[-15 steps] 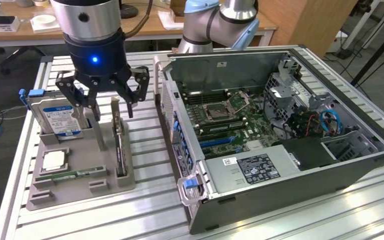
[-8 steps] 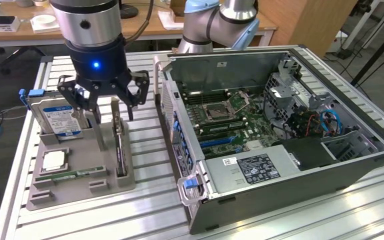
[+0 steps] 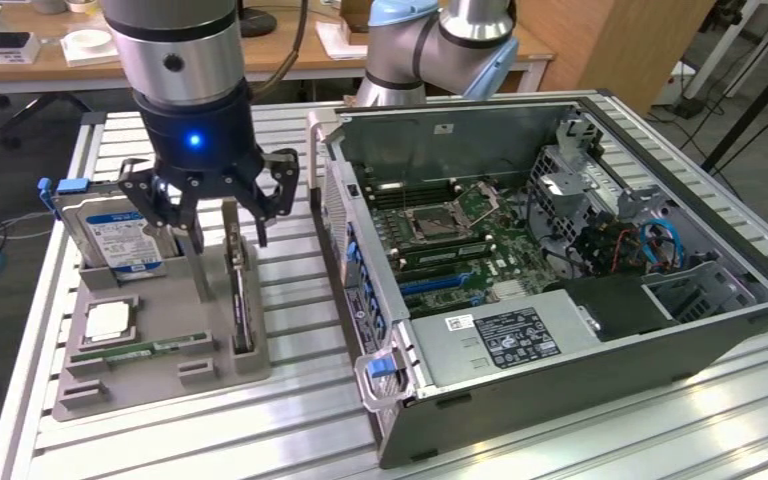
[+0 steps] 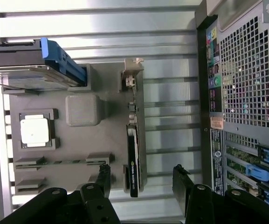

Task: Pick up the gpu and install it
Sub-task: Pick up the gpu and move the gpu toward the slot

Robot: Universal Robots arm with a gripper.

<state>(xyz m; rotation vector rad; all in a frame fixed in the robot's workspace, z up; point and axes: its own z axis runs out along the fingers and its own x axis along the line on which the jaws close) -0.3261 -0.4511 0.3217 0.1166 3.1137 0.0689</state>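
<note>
The gpu point(image 3: 240, 295) stands on its long edge in a slot of the grey parts tray point(image 3: 157, 385), a thin dark card with a silver bracket at its far end. My gripper point(image 3: 220, 232) hangs just above it, open, with nothing between its fingers. In the wrist view the gpu point(image 4: 133, 161) lies between the two black fingertips point(image 4: 182, 179), closer to one of them, and my gripper point(image 4: 143, 181) is apart from the card. The open computer case point(image 3: 704, 330) lies to the exterior view's right, its motherboard point(image 3: 458, 235) exposed.
The tray point(image 4: 111, 135) also holds a hard drive point(image 3: 115, 235) with a blue rail standing on edge, a CPU point(image 3: 107, 320) and a green RAM stick point(image 3: 137, 351). The case's perforated side point(image 4: 246, 79) stands close beside the tray. The lower part of my own arm point(image 3: 431, 45) stands behind the case.
</note>
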